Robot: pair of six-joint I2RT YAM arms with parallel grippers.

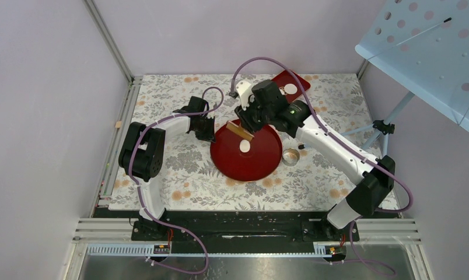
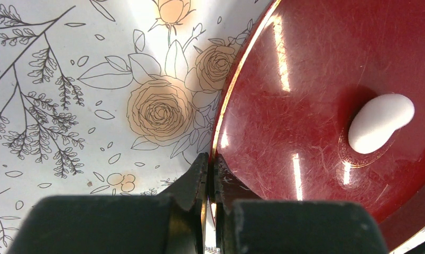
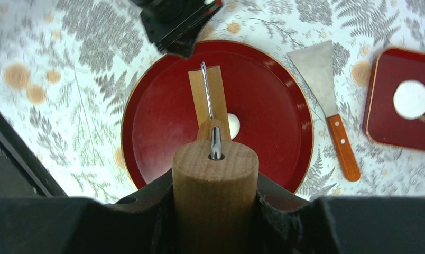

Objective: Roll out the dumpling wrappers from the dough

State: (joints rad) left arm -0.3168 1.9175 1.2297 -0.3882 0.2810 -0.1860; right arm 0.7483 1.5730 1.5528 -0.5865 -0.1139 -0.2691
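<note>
Wood fills my right end effector (image 3: pixel 214 203): it is clamped tight around the fat handle (image 3: pixel 215 174) of the little roller (image 3: pixel 206 92). Just past the handle, the dough (image 3: pixel 233 126) sits on the round red plate (image 3: pixel 163 121) as a small white lump shaped like a bean. It peeks out beside the roller's wire arm, nearer to me than the wood drum, so the drum is not on it. My left end effector (image 2: pixel 210 182) pinches the plate's rim, with the dough well apart from it, toward the plate's middle. I think the lump could skid away if the roller pushes it from the side, or it could stick to the wood. If my left pinch slips, the plate could slide on the counter (image 2: pixel 67 79). Far off, two white dumpling wrappers (image 3: pixel 411 99) lie on a small red tray (image 3: pixel 382 121).
</note>
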